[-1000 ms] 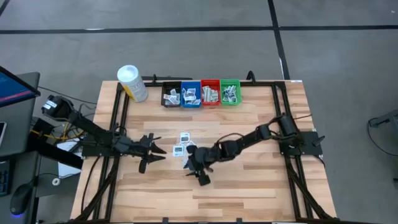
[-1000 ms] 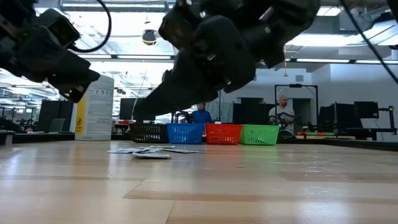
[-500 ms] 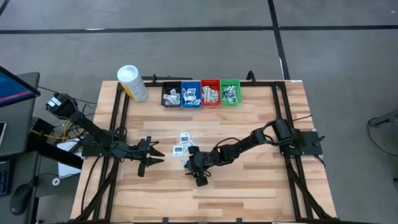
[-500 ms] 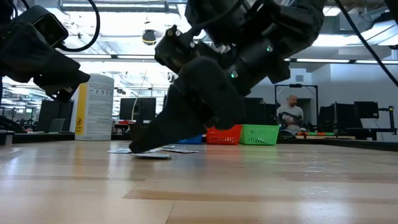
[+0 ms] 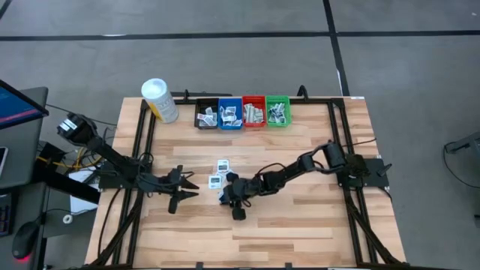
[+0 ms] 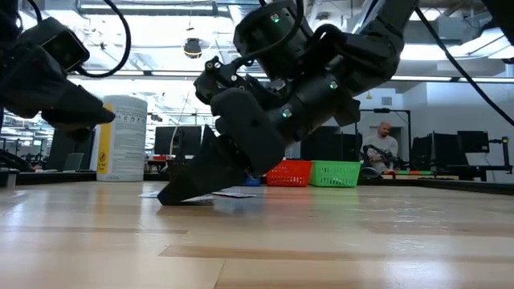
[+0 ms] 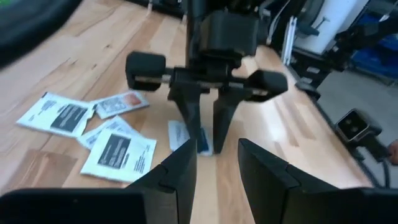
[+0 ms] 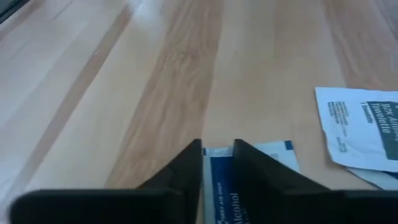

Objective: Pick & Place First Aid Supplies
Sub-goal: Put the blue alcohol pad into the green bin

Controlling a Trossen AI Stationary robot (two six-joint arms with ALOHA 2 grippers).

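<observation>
A small white packet with a blue band (image 8: 217, 169) lies flat on the wooden table (image 5: 315, 225) near its middle. My right gripper (image 7: 207, 147) has its tips down on it, the fingers close together with the packet between them. Four more packets (image 5: 223, 166) (image 5: 215, 180) (image 5: 231, 177) lie just beyond it toward the far edge, flat on the wood. My left gripper (image 5: 186, 193) hovers open to the left of them, pointing at the right gripper, with nothing between its fingers (image 7: 180, 177). My right gripper has the packet's blue-banded end (image 8: 217, 158) between its two fingers (image 8: 186, 167); white packet shows on either side of them. The fingers slant down from the table's right side. The packet lies flat on the table, its far edge (image 7: 180, 132) in plain sight.
Black (image 5: 206, 116), blue (image 5: 229, 115), red (image 5: 253, 114) and green (image 5: 277, 112) bins holding packets stand in a row at the far edge. A white-capped yellow-striped white container (image 5: 160, 101) stands at the far left. People sit in the room beyond the table (image 6: 384, 146).
My right gripper has come down from above the table onto the blue-banded packet, tipping further downward as it sank; its tips now stand at the table surface. The packets have not moved.
</observation>
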